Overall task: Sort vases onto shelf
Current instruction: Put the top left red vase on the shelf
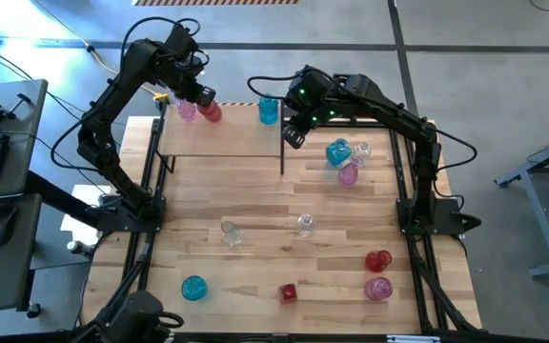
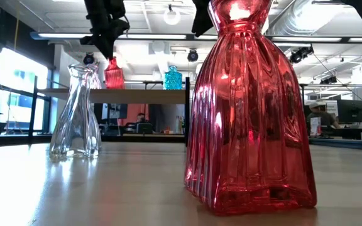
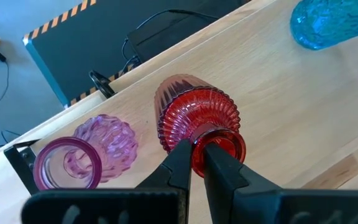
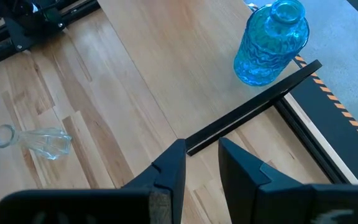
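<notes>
Red vase [image 3: 197, 124] upright on shelf [image 1: 236, 133], neck up; left gripper [image 3: 194, 158] reaches down, pinching its rim. Right gripper [image 4: 197, 165] slightly spread, empty, over shelf edge.

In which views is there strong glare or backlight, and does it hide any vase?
Low view: bright windows and ceiling lamps backlight the scene, yet the big red vase and clear vase stay readable. High view: even light, a clear vase looks faint.
</notes>
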Robot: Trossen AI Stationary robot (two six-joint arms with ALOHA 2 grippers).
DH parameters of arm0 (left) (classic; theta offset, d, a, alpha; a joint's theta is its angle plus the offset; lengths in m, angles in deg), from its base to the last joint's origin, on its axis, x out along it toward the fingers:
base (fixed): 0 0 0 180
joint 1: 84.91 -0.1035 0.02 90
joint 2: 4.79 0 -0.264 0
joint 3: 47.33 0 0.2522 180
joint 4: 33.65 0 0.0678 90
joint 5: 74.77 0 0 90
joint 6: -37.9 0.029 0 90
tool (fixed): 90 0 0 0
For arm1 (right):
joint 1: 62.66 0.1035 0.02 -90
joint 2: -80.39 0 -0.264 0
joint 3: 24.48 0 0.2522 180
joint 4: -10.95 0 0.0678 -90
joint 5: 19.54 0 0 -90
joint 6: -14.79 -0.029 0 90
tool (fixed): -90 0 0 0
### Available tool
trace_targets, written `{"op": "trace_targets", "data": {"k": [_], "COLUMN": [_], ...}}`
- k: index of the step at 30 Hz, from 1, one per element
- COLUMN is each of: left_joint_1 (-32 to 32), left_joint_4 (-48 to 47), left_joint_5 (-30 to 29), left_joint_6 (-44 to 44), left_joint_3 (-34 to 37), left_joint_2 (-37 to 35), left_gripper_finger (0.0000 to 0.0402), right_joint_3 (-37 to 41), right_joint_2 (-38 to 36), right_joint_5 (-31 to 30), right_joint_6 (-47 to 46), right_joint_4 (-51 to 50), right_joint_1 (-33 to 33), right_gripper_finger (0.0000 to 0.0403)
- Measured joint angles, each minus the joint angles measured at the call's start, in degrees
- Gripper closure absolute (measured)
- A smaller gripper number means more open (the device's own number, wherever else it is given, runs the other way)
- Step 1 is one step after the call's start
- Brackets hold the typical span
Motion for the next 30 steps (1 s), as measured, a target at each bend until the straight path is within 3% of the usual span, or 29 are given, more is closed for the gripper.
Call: {"op": "trace_targets", "data": {"k": [30], "left_joint_1": [-0.02], "left_joint_4": [0.47], "left_joint_5": [2.42], "left_joint_6": [0.23], "left_joint_3": [0.02], "left_joint_2": [-0.01], "left_gripper_finger": [0.0386], "right_joint_3": [0.00], "right_joint_2": [0.01], "right_joint_5": [0.00], "right_joint_6": [0.00], "right_joint_4": [0.00], "right_joint_1": [0.02], "right_gripper_finger": [0.0327]}}
